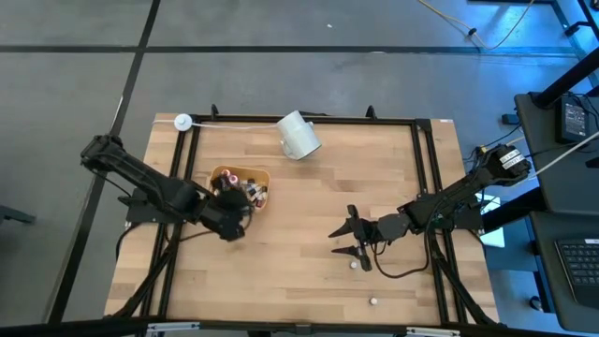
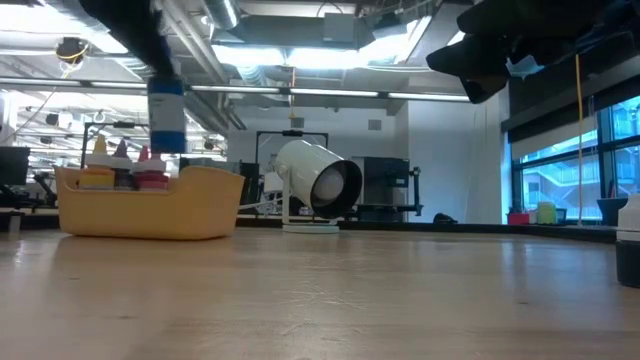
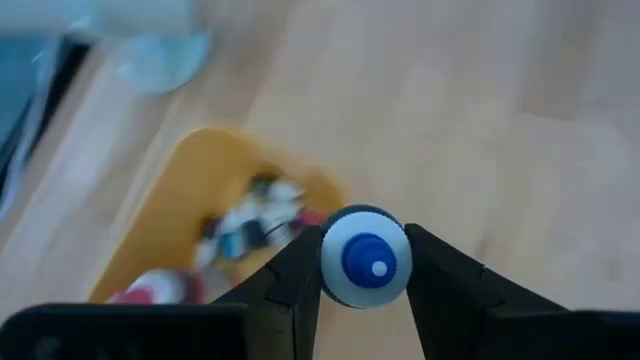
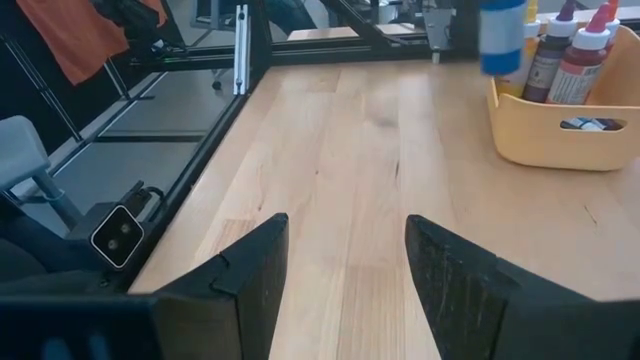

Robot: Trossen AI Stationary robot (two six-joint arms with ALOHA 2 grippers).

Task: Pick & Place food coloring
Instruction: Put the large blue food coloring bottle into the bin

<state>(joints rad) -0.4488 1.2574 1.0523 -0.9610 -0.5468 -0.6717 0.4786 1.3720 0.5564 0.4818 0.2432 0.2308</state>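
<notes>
One yellow tray, one white lamp, two loose bottles

I see a blue-capped white dropper bottle between my black left claw fingers, a yellow-orange tray of red- and dark-capped bottles, a white lamp, a pale wood-grain tabletop.

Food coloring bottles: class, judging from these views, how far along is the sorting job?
Done: several bottles stand in the yellow tray. In hand: the left end effector grips a blue-capped bottle beside the tray. Left: two small bottles lie on the table near the open right end effector.
</notes>
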